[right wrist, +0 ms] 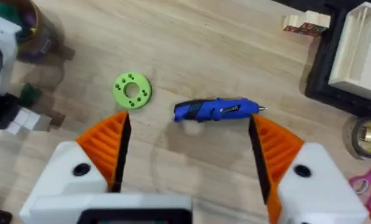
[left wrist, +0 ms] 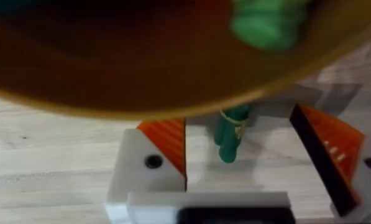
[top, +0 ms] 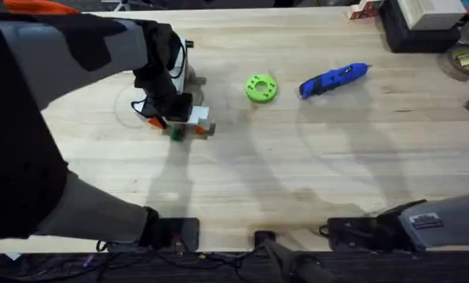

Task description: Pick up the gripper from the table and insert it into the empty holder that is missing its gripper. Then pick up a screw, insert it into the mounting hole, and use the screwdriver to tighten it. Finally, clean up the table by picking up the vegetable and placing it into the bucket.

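The left end effector (top: 174,124) works low over the far-left part of the desk (top: 297,181), its orange-padded fingers (left wrist: 166,142) spread wide with the small dark-green vegetable (left wrist: 230,138) between them, not yet touched by either pad. The right end effector (right wrist: 188,155) hangs wide and empty at the near edge of the desk, looking down on the blue screwdriver (right wrist: 217,110) and a lime-green disc (right wrist: 132,90) beside it. The step in hand appears to be the clean-up grasp. To do it well, the left arm would likely need to settle until the pads flank the vegetable's slim body, then close squarely across it so it does not roll or squirt free, and lift clear before moving over the bucket (left wrist: 141,74), whose yellow rim looms just past the fingers. The left wrist view gives the gap between pads and vegetable and the nearness of the bucket; the overhead view shows little more than a speck of green there under the dark arm, but it also lays out the screwdriver and disc, well apart to the right.
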{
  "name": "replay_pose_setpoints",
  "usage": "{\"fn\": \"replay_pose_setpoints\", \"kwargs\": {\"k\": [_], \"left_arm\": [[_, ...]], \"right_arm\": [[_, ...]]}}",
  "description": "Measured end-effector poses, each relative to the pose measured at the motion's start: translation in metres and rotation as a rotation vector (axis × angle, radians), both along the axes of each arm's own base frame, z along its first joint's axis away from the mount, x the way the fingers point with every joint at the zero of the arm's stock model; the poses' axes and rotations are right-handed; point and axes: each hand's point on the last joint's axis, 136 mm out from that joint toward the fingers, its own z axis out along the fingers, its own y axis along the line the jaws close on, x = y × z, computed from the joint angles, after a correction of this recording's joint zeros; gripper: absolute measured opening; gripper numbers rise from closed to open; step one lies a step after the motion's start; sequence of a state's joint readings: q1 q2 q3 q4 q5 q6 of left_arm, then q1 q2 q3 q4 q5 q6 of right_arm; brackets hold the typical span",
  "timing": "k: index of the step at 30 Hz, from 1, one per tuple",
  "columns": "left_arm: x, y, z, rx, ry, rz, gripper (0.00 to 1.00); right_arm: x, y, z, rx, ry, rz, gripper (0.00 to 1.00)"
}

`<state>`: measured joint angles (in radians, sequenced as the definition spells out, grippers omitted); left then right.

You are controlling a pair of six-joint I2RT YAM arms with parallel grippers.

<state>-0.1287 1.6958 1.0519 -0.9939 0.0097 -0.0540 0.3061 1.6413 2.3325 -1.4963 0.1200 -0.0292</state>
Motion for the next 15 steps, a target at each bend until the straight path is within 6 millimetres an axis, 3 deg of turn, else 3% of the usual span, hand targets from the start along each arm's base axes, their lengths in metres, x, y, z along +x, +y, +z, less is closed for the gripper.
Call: {"fn": "replay_pose_setpoints", "kwargs": {"k": [6, 9, 12, 15], "left_arm": [[0.0000, -0.0009, 0.0000, -0.002, 0.000, -0.001, 0.913], [0.0004, -0.0009, 0.0000, -0.002, -0.002, -0.001, 0.791], [0.0007, -0.0010, -0.0001, -0.002, -0.003, 0.003, 0.522], [0.0019, -0.0009, 0.0009, -0.001, -0.008, 0.003, 0.062]], "right_arm": [[0.0000, 0.0000, 0.0000, 0.000, 0.000, 0.000, 0.994], [0.0000, 0.0000, 0.0000, 0.000, 0.000, 0.000, 0.993], [0.0000, 0.0000, 0.0000, 0.000, 0.000, 0.000, 0.993], [0.0001, 0.0000, -0.0001, 0.000, 0.000, 0.000, 0.992]]}}
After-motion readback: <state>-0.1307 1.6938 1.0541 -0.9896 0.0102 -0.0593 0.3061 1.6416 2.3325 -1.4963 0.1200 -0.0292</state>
